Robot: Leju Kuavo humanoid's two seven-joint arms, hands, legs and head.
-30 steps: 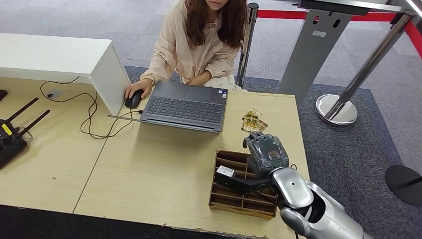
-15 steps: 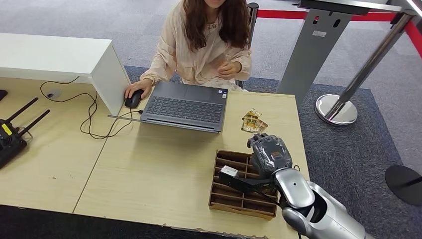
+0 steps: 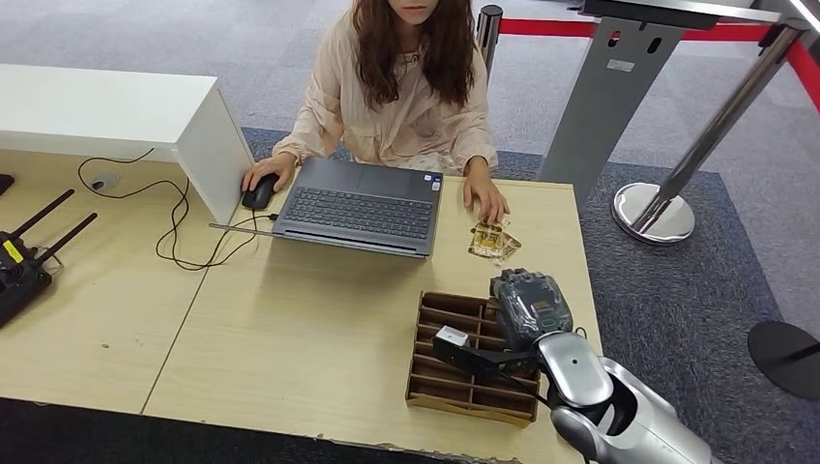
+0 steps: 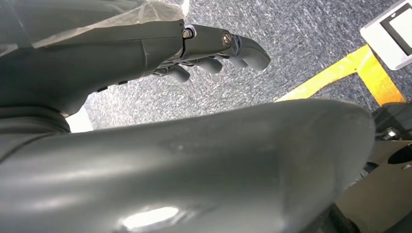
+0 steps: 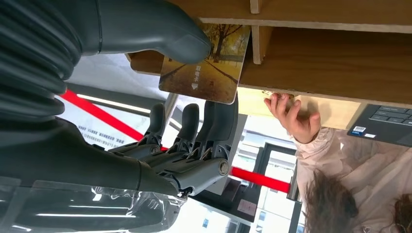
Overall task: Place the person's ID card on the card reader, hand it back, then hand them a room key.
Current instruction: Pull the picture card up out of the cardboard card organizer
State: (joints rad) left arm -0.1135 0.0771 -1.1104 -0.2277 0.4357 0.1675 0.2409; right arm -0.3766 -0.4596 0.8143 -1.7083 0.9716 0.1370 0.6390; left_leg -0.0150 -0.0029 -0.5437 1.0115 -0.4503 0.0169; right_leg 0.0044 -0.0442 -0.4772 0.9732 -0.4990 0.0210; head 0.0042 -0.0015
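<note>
One wide wooden desk (image 3: pixel 290 329) carried everything: a white box (image 3: pixel 116 111) at its far left, an open laptop (image 3: pixel 360 205) in front of a seated person (image 3: pixel 401 87), and a wooden divided tray (image 3: pixel 440 382) near the right front corner. The person had one hand on a mouse (image 3: pixel 258 193) and the other hand (image 3: pixel 485 198) resting at a small gold packet (image 3: pixel 493 239) just beyond the tray. The right hand (image 3: pixel 530 307) hovered over the tray's far right end. From the right wrist camera, a room key card (image 5: pixel 206 65) with an autumn-tree print stood in a tray slot, its free end sticking out between the thick thumb (image 5: pixel 160 29), which lay against its face, and the dark fingers (image 5: pixel 194 126), which were bent, the nearest one's tip behind the card. Whether the thumb pressed the card firmly could not be told. The left hand (image 4: pixel 194 48) hung over grey carpet, fingers loosely curled and holding nothing.
</note>
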